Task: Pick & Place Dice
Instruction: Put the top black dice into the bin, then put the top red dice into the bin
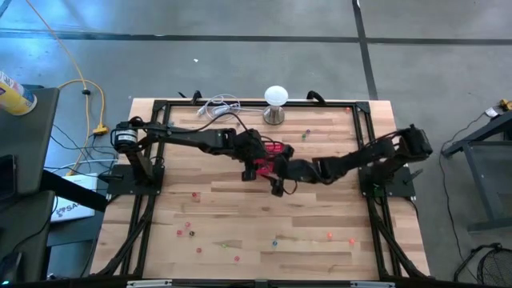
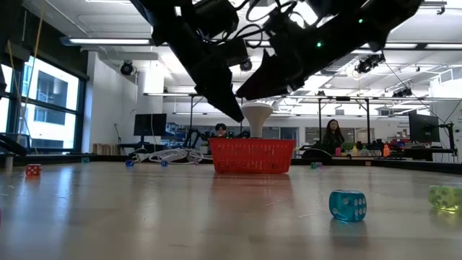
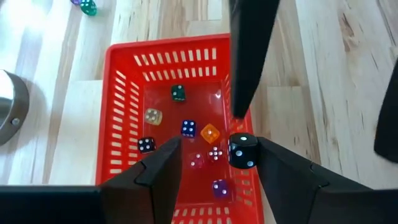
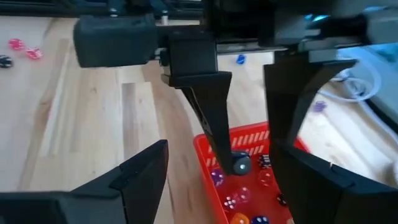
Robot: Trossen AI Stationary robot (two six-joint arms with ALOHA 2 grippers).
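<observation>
A: Over at the red mesh basket (image 3: pixel 124 124), how far along?

B: Partway, judging by the spread. Counting about eight dice (image 3: pixel 188 129) on the basket floor: green, pale yellow, blue, orange, black, pink, purple. Seeing far more loose on the tabletop (image 1: pixel 240 208), mostly toward the near edge (image 1: pixel 190 232), plus a few up by the far side. Plenty left to fetch.

A: And the left end effector (image 3: pixel 217 146)?

B: Hangs straight above the basket, fingers partly open, gripping nothing firmly. Shows a black die (image 3: pixel 242 151) with white pips just beside one finger, over the basket's side wall. Cannot tell whether dropping or lodged on the rim. Reads as a release into the basket.

A: Right end effector (image 4: pixel 221 148)?

B: Close by, on the near side of the basket, fingers wide apart and empty. Points toward the basket and the left fingers.

A: Look of the dice?

B: Tiny against the basket, cube-shaped with white pips. Mostly translucent, going by the blue one (image 2: pixel 347 204) and a pale green one nearer the low camera. Scattered singly and in small groups. Likely fiddly to pinch: small, smooth, prone to skid on bare wood.
</observation>
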